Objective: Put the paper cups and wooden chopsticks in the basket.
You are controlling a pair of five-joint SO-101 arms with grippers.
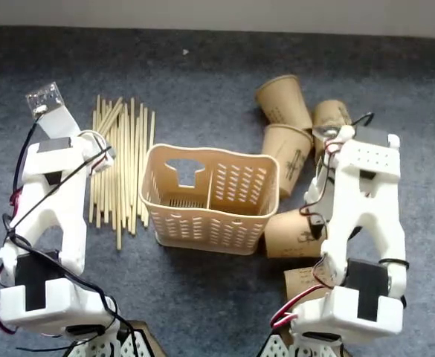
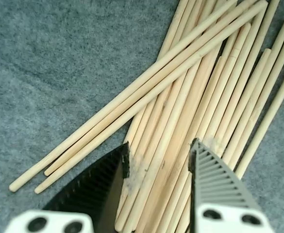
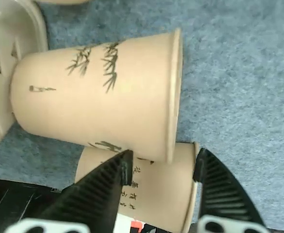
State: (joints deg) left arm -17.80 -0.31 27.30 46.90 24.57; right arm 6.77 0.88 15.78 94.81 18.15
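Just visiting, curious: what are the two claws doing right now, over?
Left gripper open over pale wooden chopsticks. Right gripper open by tipped tan paper cups. One cup against cream slotted basket.

No legible text, dark bamboo sprig printed on paper cup [image 3: 98, 92] at centre frame, small unreadable characters on lower cup [image 3: 149, 191]

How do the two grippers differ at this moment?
The left gripper hangs over chopsticks lying flat; the right gripper hangs over cups tipped on their sides. The left gripper is on one side of the basket, the right gripper on the other. Both are open and hold nothing.
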